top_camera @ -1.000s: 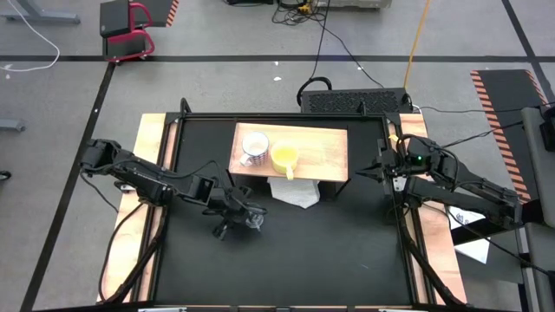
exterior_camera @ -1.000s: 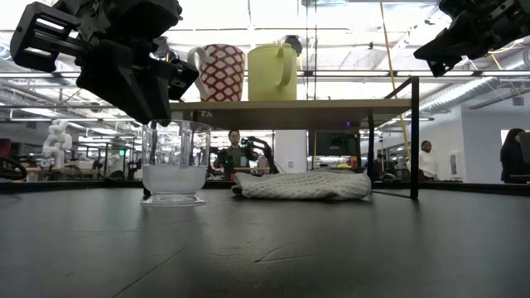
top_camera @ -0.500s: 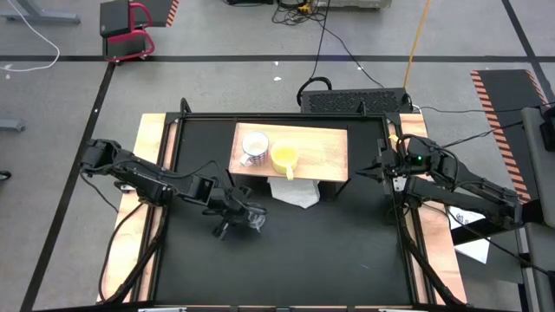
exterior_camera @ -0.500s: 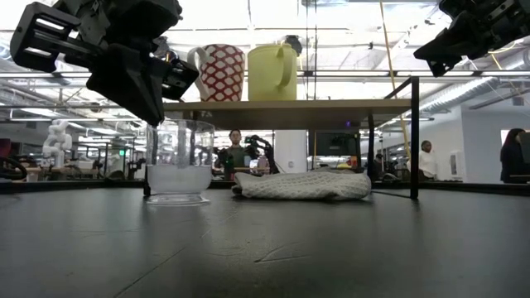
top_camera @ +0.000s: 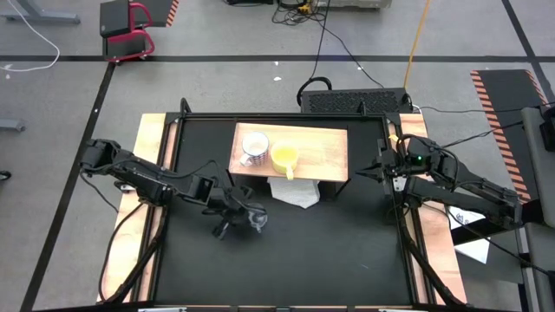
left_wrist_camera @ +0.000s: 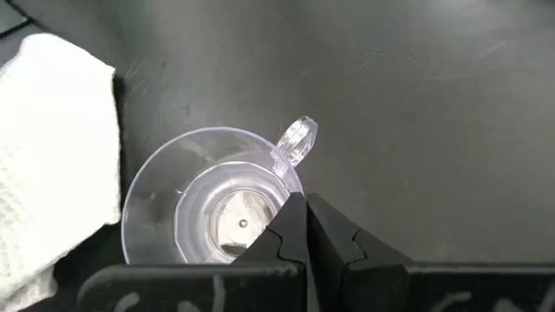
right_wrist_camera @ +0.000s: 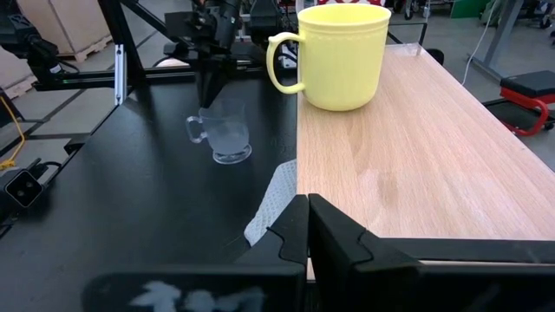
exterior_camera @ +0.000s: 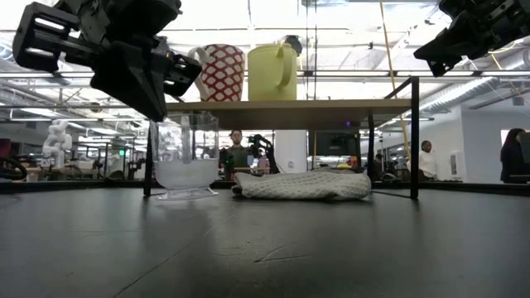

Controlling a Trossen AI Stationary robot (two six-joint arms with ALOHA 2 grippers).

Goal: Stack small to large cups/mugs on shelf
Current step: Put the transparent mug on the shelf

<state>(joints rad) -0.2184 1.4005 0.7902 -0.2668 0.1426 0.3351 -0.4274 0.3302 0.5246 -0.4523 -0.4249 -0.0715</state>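
- From above, the shelf (top_camera: pixel 321 154) sits at the far middle of the black table (top_camera: pixel 329 251), with the white mug (top_camera: pixel 254 149) and the yellow mug (top_camera: pixel 284 157) side by side on its left half. The left gripper (top_camera: pixel 251 217) holds the glass cup (top_camera: pixel 256 222) on the table in front of the shelf; the right gripper (top_camera: pixel 371 170) waits off the shelf's right end.
- Only the low view shows heights: the glass cup (exterior_camera: pixel 186 157) is tilted on the table, looks empty, and the left gripper (exterior_camera: pixel 149 83) is holding its rim. The white cloth (exterior_camera: pixel 302 184) lies under the shelf (exterior_camera: pixel 290 103).
- The left wrist view looks straight down into the glass cup (left_wrist_camera: pixel 208 208), handle outward, nothing inside. The left fingers (left_wrist_camera: pixel 290 234) are pressed together over the rim, clamping it near the handle.
- The right wrist view shows its fingers (right_wrist_camera: pixel 295 230) closed too, empty, facing the yellow mug (right_wrist_camera: pixel 338 52).
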